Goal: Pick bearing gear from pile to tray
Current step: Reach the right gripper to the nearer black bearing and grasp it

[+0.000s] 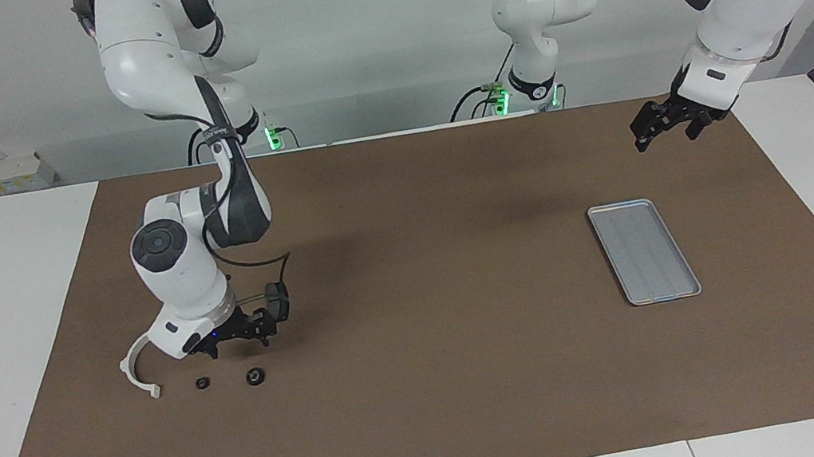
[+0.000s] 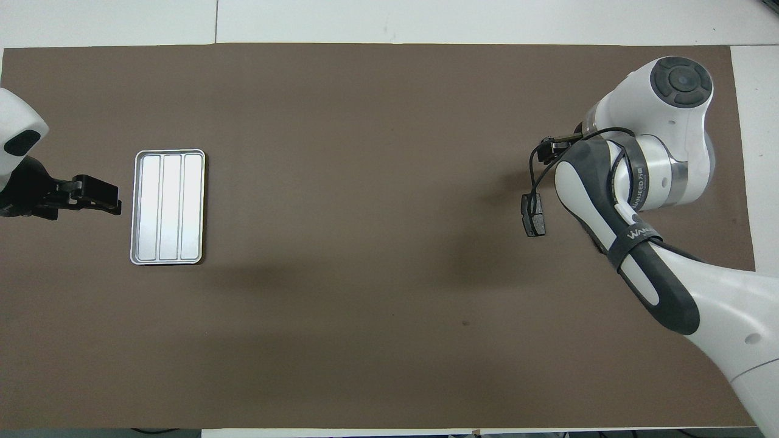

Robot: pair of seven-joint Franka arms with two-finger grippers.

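The pile lies toward the right arm's end of the table. In it are a white half-ring, a dark brake pad and two small black round pieces. The larger of these is the bearing gear, and the smaller one lies beside it. My right gripper hangs open low over the pile, just above the two round pieces and touching neither. The right arm hides the second brake pad. In the overhead view it covers most of the pile, and only one brake pad shows. The silver tray lies empty.
A brown mat covers the table's middle, with white tabletop around it. My left gripper waits open in the air beside the tray, toward the left arm's end of the table.
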